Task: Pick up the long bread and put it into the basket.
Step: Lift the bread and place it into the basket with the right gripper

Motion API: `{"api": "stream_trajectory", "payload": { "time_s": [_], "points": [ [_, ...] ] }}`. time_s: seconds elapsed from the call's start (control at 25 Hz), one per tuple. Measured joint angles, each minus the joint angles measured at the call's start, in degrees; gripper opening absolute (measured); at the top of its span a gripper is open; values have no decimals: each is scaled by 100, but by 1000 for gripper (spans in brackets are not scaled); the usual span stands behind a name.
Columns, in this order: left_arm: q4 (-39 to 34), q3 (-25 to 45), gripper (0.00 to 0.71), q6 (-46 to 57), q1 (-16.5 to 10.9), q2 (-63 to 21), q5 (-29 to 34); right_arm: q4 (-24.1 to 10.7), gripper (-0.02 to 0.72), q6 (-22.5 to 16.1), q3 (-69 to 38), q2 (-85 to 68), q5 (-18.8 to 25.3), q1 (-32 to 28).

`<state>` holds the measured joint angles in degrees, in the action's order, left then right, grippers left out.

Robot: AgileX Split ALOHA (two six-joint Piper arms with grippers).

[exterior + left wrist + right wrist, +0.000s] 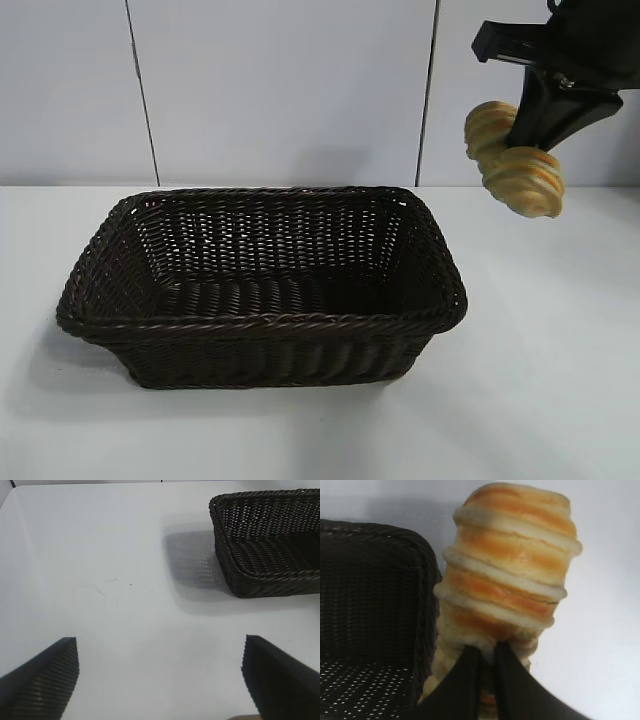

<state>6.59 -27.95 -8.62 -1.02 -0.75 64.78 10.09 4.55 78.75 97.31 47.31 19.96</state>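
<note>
While the long bread (515, 158) is clamped aloft by the right gripper (530, 135) at the basket's (262, 322) two o'clock, the left gripper (160, 680) is held wide open.

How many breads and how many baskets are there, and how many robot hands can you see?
Long bread: 1, held up in the air, off to the side of the basket
Basket: 1, nothing inside it
Grippers: 2, the right gripper pinching the bread and the left gripper with fingers wide apart over the table
Total: 4
</note>
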Motion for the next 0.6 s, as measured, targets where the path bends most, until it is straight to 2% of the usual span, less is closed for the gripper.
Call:
{"api": "stream_trajectory", "payload": {
  "time_s": [0.16,0.24,0.32,0.4,0.48,0.6],
  "points": [
    [0,0,642,0,0,0,0,-157,52,57,615,507,174,501],
    [0,0,642,0,0,0,0,-222,52,316,961,767,286,733],
    [0,0,642,0,0,0,0,-238,52,737,1263,1028,330,923],
    [0,0,642,0,0,0,0,-238,52,1351,1456,1182,405,1063],
    [0,0,642,0,0,0,0,-238,52,2289,1558,1291,440,1167],
    [0,0,642,0,0,0,0,-230,52,3986,1566,1368,535,1247]
  ]
}}
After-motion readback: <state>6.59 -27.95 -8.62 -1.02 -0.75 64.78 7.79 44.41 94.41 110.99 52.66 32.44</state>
